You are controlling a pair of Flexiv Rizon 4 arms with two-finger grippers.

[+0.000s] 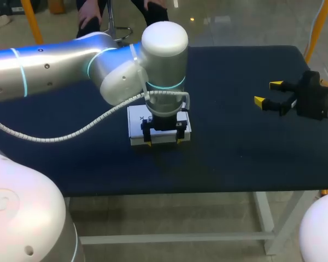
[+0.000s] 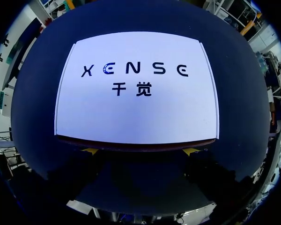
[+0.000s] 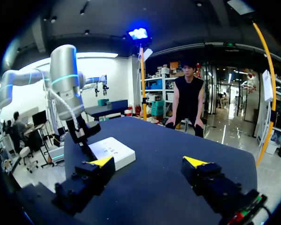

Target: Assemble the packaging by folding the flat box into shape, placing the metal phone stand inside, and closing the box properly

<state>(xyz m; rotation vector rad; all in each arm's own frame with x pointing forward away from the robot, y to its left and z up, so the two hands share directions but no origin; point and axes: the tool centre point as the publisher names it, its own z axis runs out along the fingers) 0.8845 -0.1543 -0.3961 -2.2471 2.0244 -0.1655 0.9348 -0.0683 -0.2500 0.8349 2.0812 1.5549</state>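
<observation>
The left claw hangs straight down from the left arm, its fingers spread wide. In the left wrist view only the yellow fingertips peek out, right at the box's closest edge. The white box lies flat on the dark tabletop directly ahead of this claw. It is already folded into shape, with its lid lying down and a thin dark seam along the edge nearest the fingers. The tips sit just beside that front edge rather than clasping the box from two sides, so nothing is pinched. The metal phone stand is not visible in any view, and whether it is inside cannot be told.

The box looks like thin printed card, probably light and stiff enough while folded but easily dented at corners and flaps. Its smooth face seems likely to slip under hard tips. If the stand is inside, the weight may sit low and shift. The safest hold appears to be across two opposite side walls, low down, with the lid pressed near the front seam rather than at its middle.

Well apart, off to that claw's side, the right claw hovers above bare tabletop with its fingers spread and empty, and the box lies far ahead of it.
</observation>
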